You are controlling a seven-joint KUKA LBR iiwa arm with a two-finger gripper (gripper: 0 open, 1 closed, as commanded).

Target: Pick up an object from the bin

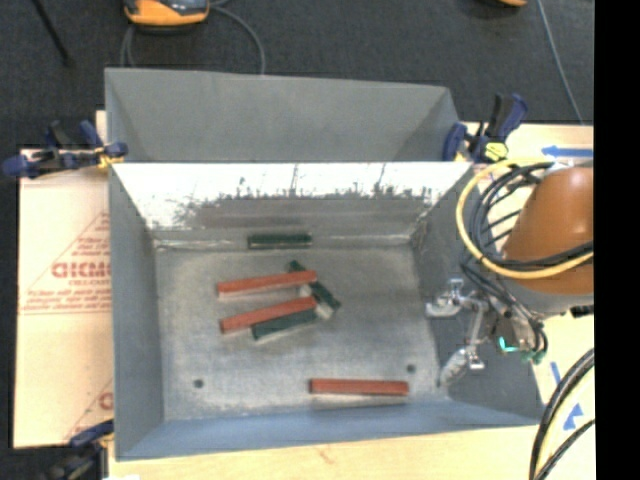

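- Camera view, item 1: end effector (452, 332), at the bin's right side, over the sloping right wall of the grey bin (135, 308). Fingers stand wide apart with nothing between them.
- Item 2: red-brown flat bar (358, 388), the nearest thing to the end effector. It lies lengthwise along the front edge of the bin floor, right of centre, apart from the fingers.
- Item 3: cluster at mid-floor, left of centre, well apart from the end effector.
  - lower red bar (268, 317), slightly tilted, with a dark green bar (288, 329) touching its lower right side.
  - upper red bar (266, 284), roughly parallel to the lower one.
  - short dark green piece (320, 293), at the right ends of the two red bars.
- Item 4: lone dark green bar (279, 240), lying flat at the foot of the back wall, farthest from the end effector.
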